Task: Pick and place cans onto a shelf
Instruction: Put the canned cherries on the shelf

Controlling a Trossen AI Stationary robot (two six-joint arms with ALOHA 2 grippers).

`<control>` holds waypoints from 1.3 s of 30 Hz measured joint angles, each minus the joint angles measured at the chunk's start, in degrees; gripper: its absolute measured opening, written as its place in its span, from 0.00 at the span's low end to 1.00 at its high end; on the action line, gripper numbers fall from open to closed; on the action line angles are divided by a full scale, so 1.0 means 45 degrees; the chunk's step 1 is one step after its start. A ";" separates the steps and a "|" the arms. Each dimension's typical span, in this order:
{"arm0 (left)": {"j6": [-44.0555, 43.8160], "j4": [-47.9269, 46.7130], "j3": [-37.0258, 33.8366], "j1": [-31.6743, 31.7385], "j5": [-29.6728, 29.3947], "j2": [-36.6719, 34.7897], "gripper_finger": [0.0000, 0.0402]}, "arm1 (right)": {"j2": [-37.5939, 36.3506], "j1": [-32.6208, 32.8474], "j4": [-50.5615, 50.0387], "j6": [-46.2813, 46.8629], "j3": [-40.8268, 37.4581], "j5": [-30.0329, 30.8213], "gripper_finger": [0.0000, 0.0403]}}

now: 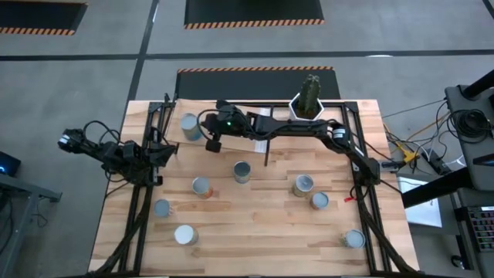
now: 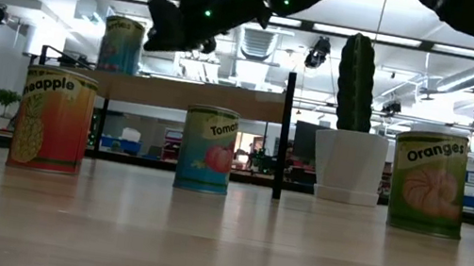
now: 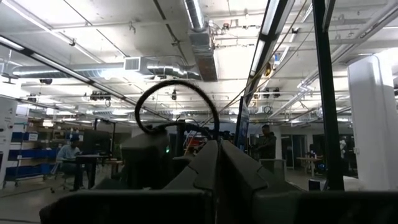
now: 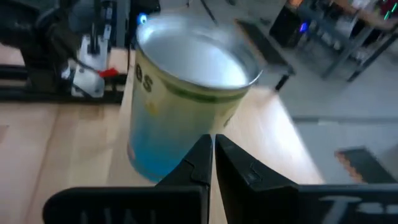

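One can (image 1: 191, 126) with a blue and yellow label stands upright on the pale shelf (image 2: 195, 96) at the far left; the right wrist view shows this can (image 4: 186, 93) close up. My right gripper (image 1: 211, 144) is shut and reaches across the table at the can's near right side. Several more cans stand upright on the planked table, among them a pineapple can (image 2: 53, 118), a tomato can (image 2: 207, 147) and an oranges can (image 2: 429, 183). My left gripper (image 1: 166, 152) is shut and waits at the table's left edge, pointing up into the room. My right gripper's shut fingertips (image 4: 208, 155) stand right in front of the lower side wall (image 4: 155, 149) of the can on the shelf, coming at it nearly level from the right. Whether they touch the can I cannot tell.
A white pot with a cactus (image 1: 307, 104) stands at the far edge, right of centre. A thin black post (image 2: 284, 136) holds up the shelf. Loose cans (image 1: 241, 171) (image 1: 302, 184) (image 1: 185, 234) dot the table's middle and near part. Black frame bars run down both sides.
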 joint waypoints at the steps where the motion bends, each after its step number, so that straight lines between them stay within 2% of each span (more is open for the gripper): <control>1: 0.0000 0.0000 0.0000 0.0002 0.0000 0.0000 0.00 | 0.0009 -0.0009 -0.0004 -0.0124 0.0067 0.0000 0.02; 7: 0.0000 0.0000 0.0000 0.0005 0.0000 0.0000 0.00 | 0.0014 -0.0093 0.0629 -0.0283 0.0089 -0.0079 0.02; 12: 0.0000 0.0010 0.0000 0.0005 0.0005 0.0000 0.00 | 0.0204 -0.0155 0.1835 0.0015 0.0079 -0.1064 0.02; 17: 0.0000 0.0005 0.0000 0.0000 0.0010 0.0001 0.00 | 0.0302 -0.0184 0.1719 -0.0214 0.0138 -0.0636 0.02; 22: -0.0067 -0.0133 0.0000 0.0001 -0.0007 0.0000 0.00 | -0.0925 -0.0115 -0.0856 -0.0413 0.0145 -0.0502 0.02; 25: -0.0352 -0.0552 0.0037 -0.0005 -0.1095 0.0082 0.00 | -0.1956 0.0290 -0.2557 -0.0413 -0.0235 0.0057 0.02; 28: -0.0779 -0.2858 0.0936 0.0010 -0.3010 0.0441 0.00 | -0.3145 0.0872 -0.3193 -0.0431 -0.1398 0.0438 0.02; 30: -0.1769 -0.5402 0.1981 0.0005 -0.3665 0.0892 0.00 | -0.4072 0.1289 -0.3198 -0.0325 -0.2550 0.0469 0.02; 35: -0.5215 -1.1795 0.5184 -0.0010 -0.3700 0.2533 0.00 | -0.6611 0.2241 -0.3138 0.0547 -0.5629 0.0475 0.02; 39: -0.6324 -1.4243 0.7232 0.0029 -0.3922 0.4102 0.00 | -0.8254 0.2943 -0.2929 0.0707 -0.7881 0.0476 0.02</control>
